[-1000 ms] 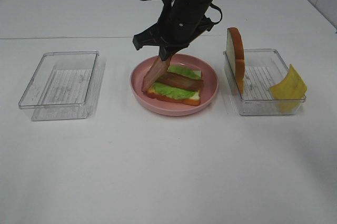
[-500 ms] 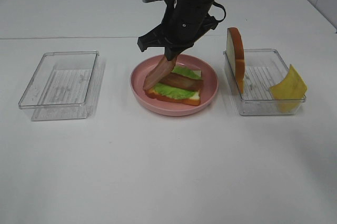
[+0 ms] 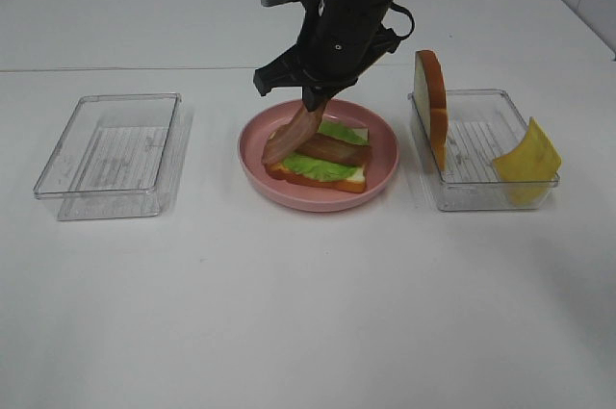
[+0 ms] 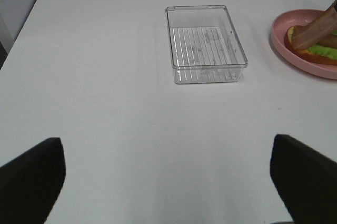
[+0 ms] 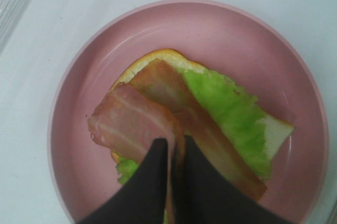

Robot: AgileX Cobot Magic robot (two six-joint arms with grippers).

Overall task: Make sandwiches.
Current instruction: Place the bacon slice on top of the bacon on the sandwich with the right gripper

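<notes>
A half-built sandwich (image 3: 327,166) lies on the round pink plate (image 3: 385,154): a bread slice, green lettuce (image 5: 231,110) and one bacon strip (image 5: 210,145) laid across it. My right gripper (image 3: 316,101) hangs over the plate's left part, shut on the top end of a second bacon strip (image 3: 294,135). That strip slants down, and its lower end reaches the sandwich's left edge (image 5: 129,121). A second bread slice (image 3: 431,106) stands upright in the right container, and a yellow cheese slice (image 3: 527,154) leans in it. My left gripper (image 4: 168,182) is open and empty above bare table, outside the exterior high view.
A clear plastic container (image 3: 481,192) stands right of the plate. An empty clear container (image 3: 111,154) stands left of it and also shows in the left wrist view (image 4: 205,45). The white table extends around them.
My right gripper has shifted slightly right with the bacon strip. The strip's lower end has come to rest against the sandwich's left edge and the strip bends a little.
</notes>
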